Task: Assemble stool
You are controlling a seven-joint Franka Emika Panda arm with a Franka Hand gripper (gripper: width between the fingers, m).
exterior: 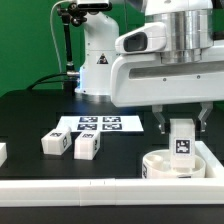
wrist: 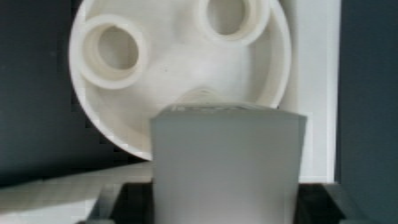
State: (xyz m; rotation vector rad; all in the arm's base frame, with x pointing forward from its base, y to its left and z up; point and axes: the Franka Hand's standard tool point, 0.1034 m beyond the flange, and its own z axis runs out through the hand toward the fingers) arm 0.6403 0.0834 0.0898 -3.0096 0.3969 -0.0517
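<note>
**Stool leg held standing in its hole in the seat**

Stool parts as they lie: the white round plastic seat disc [exterior: 165, 168] is at the exterior view's right, tucked into the corner of the long white border rails [exterior: 60, 190]. The gripper [exterior: 182, 132] is clamped on one small white rectangular leg block [exterior: 182, 142], upright, tag facing the camera, standing in the disc. Can't tell if its lower end is all the way in yet.

Wrist view: leg block [wrist: 228, 165] fills the foreground, seat disc [wrist: 169, 90] behind it, two round socket holes [wrist: 116, 50] off to one side of the block. So my read is that the leg is on the third hole, mostly hiding it.

Doing it well: keep the leg centred in its hole, keep it plumb, go down slowly, no side load. The disc only leans on the rails, so a skewed push could slide or tip it.

Surface: matte black table [exterior: 30, 115]. The marker board [exterior: 98, 125] lies flat mid-table. Two loose leg blocks [exterior: 87, 147] sit side by side near it, well apart from the seat. Green curtain [exterior: 25, 40] behind.
</note>
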